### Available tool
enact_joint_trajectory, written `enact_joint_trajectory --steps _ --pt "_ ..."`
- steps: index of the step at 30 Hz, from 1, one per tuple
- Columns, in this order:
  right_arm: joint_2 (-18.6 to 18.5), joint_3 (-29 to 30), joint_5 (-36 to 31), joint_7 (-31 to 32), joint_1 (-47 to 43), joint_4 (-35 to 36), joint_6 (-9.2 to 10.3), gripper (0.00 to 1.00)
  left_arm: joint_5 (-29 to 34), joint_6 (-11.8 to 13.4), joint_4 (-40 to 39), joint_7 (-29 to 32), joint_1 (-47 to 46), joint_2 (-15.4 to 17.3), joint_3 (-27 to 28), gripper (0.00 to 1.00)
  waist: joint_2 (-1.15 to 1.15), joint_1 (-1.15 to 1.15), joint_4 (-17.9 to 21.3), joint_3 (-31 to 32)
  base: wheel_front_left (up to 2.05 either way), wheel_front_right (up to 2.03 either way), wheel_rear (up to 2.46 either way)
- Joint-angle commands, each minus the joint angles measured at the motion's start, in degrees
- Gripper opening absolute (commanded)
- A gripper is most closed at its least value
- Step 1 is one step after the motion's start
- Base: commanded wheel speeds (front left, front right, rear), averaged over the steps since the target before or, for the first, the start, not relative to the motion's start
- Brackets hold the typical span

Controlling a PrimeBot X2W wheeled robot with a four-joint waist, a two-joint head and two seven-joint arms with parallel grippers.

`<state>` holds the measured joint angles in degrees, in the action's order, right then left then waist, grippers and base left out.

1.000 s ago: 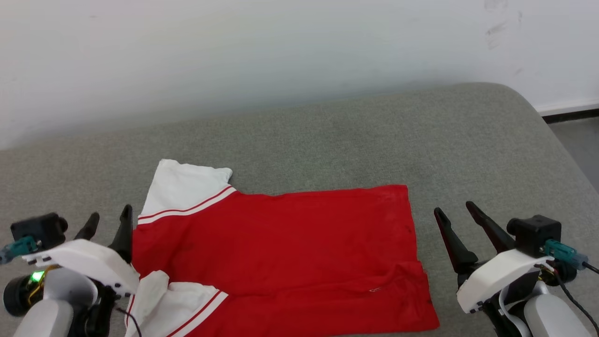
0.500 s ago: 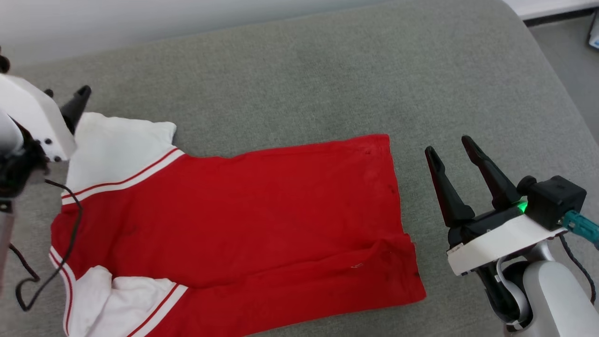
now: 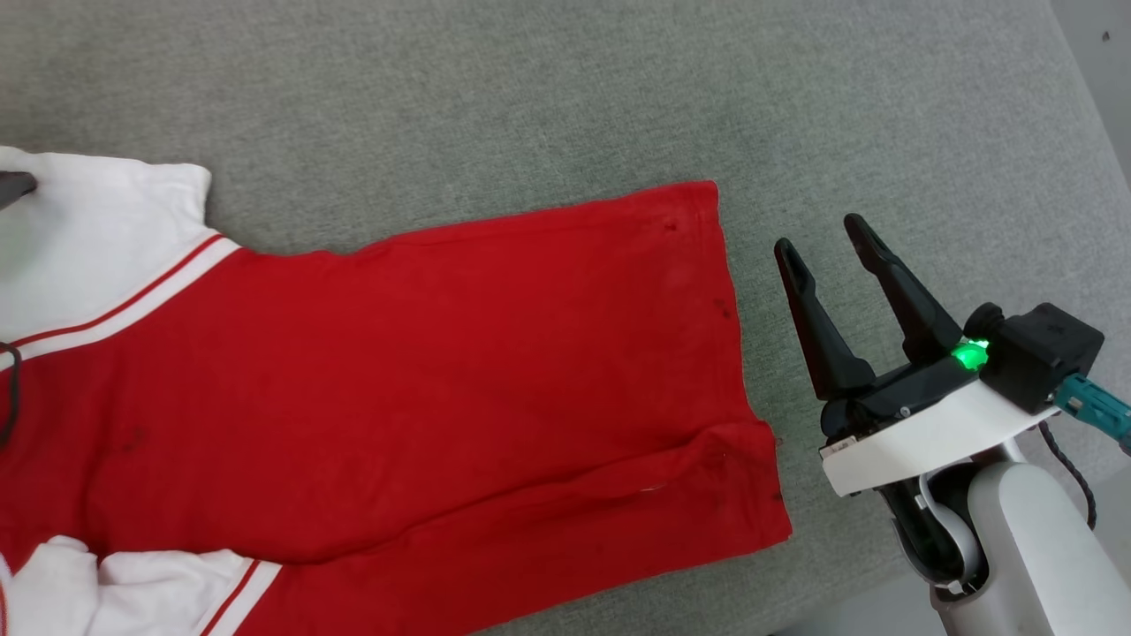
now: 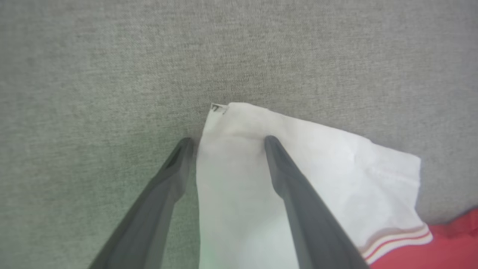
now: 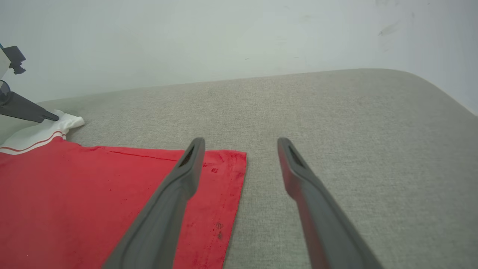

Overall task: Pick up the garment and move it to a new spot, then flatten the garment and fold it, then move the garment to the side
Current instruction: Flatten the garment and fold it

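Observation:
The garment [image 3: 442, 353] lies spread on a grey cushioned surface [image 3: 530, 88], red in the body with white striped end panels at the left. My left gripper [image 4: 228, 141] is open and straddles the far white panel's [image 4: 336, 179] corner: one finger is over the grey surface beside the edge, the other over the white cloth. Its dark fingertip [image 3: 13, 185] shows at the head view's left edge. My right gripper [image 3: 822, 238] is open and empty, just right of the red hem [image 5: 231, 160]. Its left finger [image 5: 179, 186] overlaps the red cloth left of that hem in the right wrist view.
The grey surface curves down to its edge on the right, with pale floor [image 3: 1104, 53] beyond. A white wall [image 5: 224, 37] rises behind the surface. Bare grey fabric stretches beyond and right of the garment.
The head camera has tilted down and turned right, shifting the whole picture. My left gripper has gone forward from the garment's near left side to its far white corner. My right gripper stays beside the hem.

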<state>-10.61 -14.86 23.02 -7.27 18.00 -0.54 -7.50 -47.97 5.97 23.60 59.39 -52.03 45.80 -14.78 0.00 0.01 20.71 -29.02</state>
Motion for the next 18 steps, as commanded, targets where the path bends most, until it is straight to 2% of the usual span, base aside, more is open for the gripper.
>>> enact_joint_trajectory --steps 1,2,3,4,5,8,13,18 --pt "-0.27 -0.41 0.77 -0.37 0.98 -0.47 0.02 1.0 -0.44 1.03 0.22 0.98 1.52 0.48 0.07 1.0 0.0 -0.01 1.09 -1.48 0.0 0.0 0.0" --pt "-0.32 -0.68 1.14 -0.47 1.05 -0.61 0.02 1.0 -0.83 1.31 0.38 1.28 2.42 0.27 0.1 0.87 0.0 -0.01 1.18 -1.68 0.0 0.0 0.0" --pt "-0.5 -0.85 1.21 -0.49 1.19 -0.84 0.02 1.0 -1.46 1.66 0.69 1.49 3.44 -0.28 0.21 0.49 0.0 -0.01 1.26 -1.87 0.0 0.0 0.0" --pt "-0.66 -0.89 1.36 -0.66 1.32 -0.96 0.02 1.0 -2.05 1.98 0.94 1.32 4.36 -1.04 0.37 0.32 0.0 -0.01 1.28 -1.98 0.0 0.0 0.0" --pt "-0.73 -0.96 1.8 -0.69 1.44 -1.11 0.02 1.0 -2.4 2.0 0.97 1.14 5.06 -1.7 0.35 0.0 0.0 -0.01 1.26 -2.05 0.0 0.0 0.0" --pt "-1.06 -1.08 2.62 -0.61 1.66 -1.54 0.02 1.0 -3.3 1.65 0.82 0.75 6.32 -2.77 0.34 0.0 0.0 -0.01 1.18 -2.07 0.0 0.0 0.0" --pt "-2.2 -1.49 6.49 1.5 2.14 -3.5 0.02 1.0 -3.41 1.0 1.09 -3.53 7.4 -4.55 1.01 0.0 0.0 -0.01 0.3 -0.29 0.0 0.0 0.0" --pt "-4.94 -2.17 12.45 8.65 5.46 -7.94 0.02 1.0 -2.65 -0.64 1.65 -7.84 6.59 -5.22 1.06 0.0 0.0 -0.01 -1.51 2.87 0.0 0.0 0.0"
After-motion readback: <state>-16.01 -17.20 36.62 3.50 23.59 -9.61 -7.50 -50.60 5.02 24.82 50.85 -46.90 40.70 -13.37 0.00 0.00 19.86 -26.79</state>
